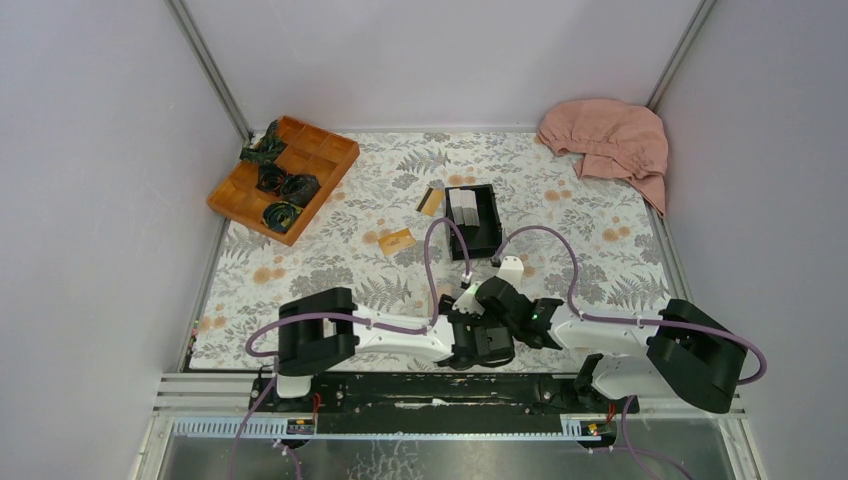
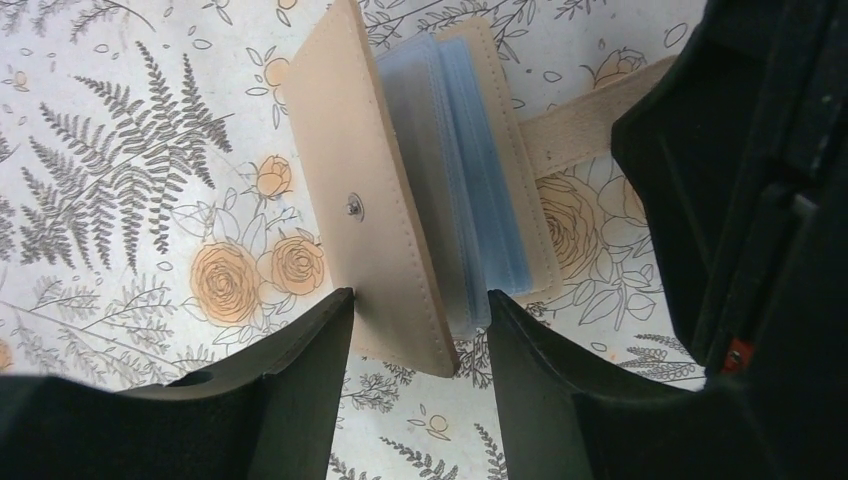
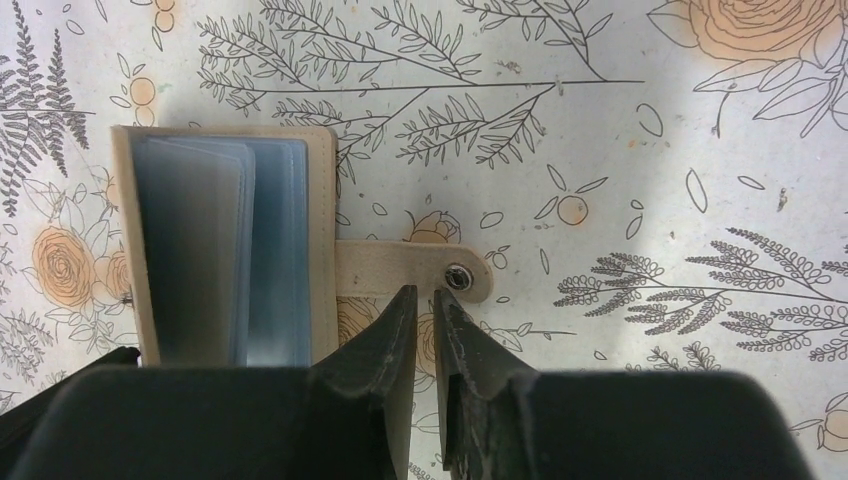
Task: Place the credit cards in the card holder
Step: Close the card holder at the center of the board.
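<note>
The card holder [image 2: 365, 205] lies open on the floral cloth, one tan flap raised and clear blue sleeves [image 2: 470, 190] fanned beside it. My left gripper [image 2: 418, 305] is open, and its fingers straddle the holder's near end. The holder's snap strap [image 3: 405, 270] lies flat to the right. My right gripper [image 3: 425, 298] is nearly shut, and its tips rest at the strap's near edge beside the snap [image 3: 458, 277]. In the top view both grippers hide the holder. One orange-gold credit card [image 1: 397, 241] lies further back on the table. Another credit card [image 1: 431, 201], with a black band, leans beside the black box.
A black open-topped box [image 1: 473, 222] stands just beyond the grippers. An orange compartment tray [image 1: 283, 177] holding dark bundles sits at the back left. A pink cloth [image 1: 607, 140] is heaped at the back right. Walls close in on three sides.
</note>
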{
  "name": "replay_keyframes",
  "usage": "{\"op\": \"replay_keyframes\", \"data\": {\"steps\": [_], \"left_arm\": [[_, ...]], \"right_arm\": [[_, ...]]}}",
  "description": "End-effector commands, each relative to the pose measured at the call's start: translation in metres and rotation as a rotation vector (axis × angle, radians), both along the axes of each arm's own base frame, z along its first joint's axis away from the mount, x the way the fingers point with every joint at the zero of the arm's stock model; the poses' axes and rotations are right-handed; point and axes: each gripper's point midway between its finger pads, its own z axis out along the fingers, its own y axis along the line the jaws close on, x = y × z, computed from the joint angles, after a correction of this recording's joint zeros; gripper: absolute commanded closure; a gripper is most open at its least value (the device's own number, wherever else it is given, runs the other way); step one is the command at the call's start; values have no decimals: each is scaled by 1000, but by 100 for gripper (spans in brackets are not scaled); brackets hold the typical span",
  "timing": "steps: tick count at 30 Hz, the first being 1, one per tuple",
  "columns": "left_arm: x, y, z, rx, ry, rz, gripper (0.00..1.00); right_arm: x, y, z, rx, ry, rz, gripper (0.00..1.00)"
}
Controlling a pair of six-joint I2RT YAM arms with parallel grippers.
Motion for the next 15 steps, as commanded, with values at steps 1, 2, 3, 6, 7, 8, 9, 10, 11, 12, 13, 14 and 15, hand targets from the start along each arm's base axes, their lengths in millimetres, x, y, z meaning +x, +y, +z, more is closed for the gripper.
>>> {"op": "replay_keyframes", "data": {"steps": [1,2,3,6,7,8,9,10,11,12,13,14,15], "left_arm": [[9,-97,55,-436,-92,-63,41],[8,-98,56,-445,-88,-69,41],[8,-99,57,-455,-87,-73,41],[5,-101,60,-480,-79,-87,41],[4,-102,62,-491,-78,-91,41],[4,-102,63,-498,-75,-94,41],[3,-102,64,-506,-74,-97,41],[2,-101,64,-513,-71,-99,42],[1,-103,66,-527,-69,-103,42],[1,-102,66,-535,-66,-105,42],[0,-102,67,-545,-65,-108,42],[-1,-101,66,-551,-62,-109,42],[-1,-100,67,-558,-61,-109,42]], "right_arm": [[-8,8,-5,-28,18,41,81],[-8,8,-5,-30,19,41,81],[-8,8,-5,-30,18,42,81],[-8,8,-5,-32,17,42,81],[-8,8,-5,-33,17,42,81],[-7,8,-5,-33,17,42,81],[-7,8,-5,-33,18,43,81],[-8,8,-5,-34,19,43,81],[-7,8,-4,-32,18,42,81],[-7,9,-4,-33,18,43,81],[-7,8,-4,-33,17,42,81],[-7,8,-4,-32,17,42,81],[-7,8,-3,-31,16,42,81]]}}
